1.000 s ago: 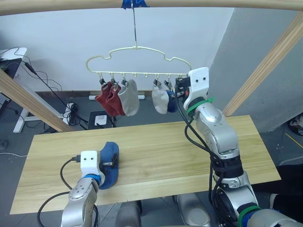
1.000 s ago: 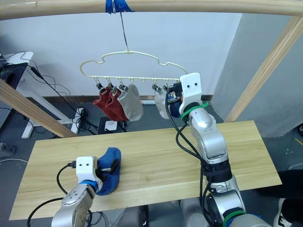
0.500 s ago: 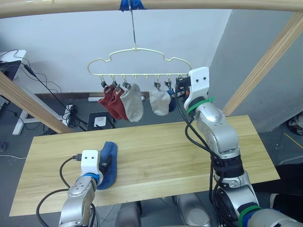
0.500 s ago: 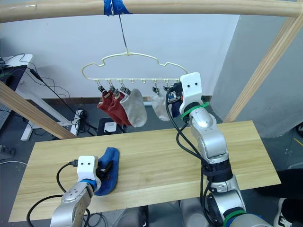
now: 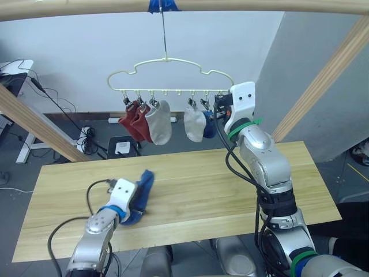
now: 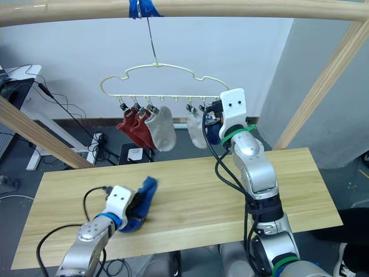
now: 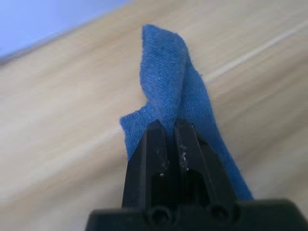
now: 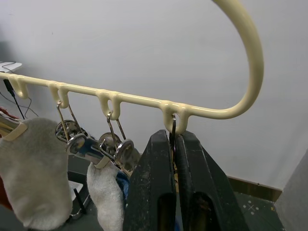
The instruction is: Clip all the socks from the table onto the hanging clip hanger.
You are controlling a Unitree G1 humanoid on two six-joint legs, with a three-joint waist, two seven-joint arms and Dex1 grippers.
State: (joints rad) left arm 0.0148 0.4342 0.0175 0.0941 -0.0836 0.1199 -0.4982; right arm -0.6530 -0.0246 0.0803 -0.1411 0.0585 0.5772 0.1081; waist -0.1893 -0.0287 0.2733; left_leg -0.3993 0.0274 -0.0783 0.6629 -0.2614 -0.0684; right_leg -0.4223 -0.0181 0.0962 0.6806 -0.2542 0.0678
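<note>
The left gripper [image 7: 168, 126] pinches a blue sock [image 5: 142, 193] on the table [image 5: 196, 184]; the right gripper [image 8: 173, 137] clamps the end clip [image 8: 173, 126] of the hanger [image 5: 167, 75] above the table.

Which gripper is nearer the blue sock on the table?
Left. The left gripper is shut on the blue sock; the right gripper is up at the clip hanger.

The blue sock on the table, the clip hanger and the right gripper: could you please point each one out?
blue sock [image 7: 166, 72], left wrist view, raised fold.
clip hanger [image 5: 167, 59], left eye view, wavy top.
right gripper [image 8: 174, 139], right wrist view, fingertips.
</note>
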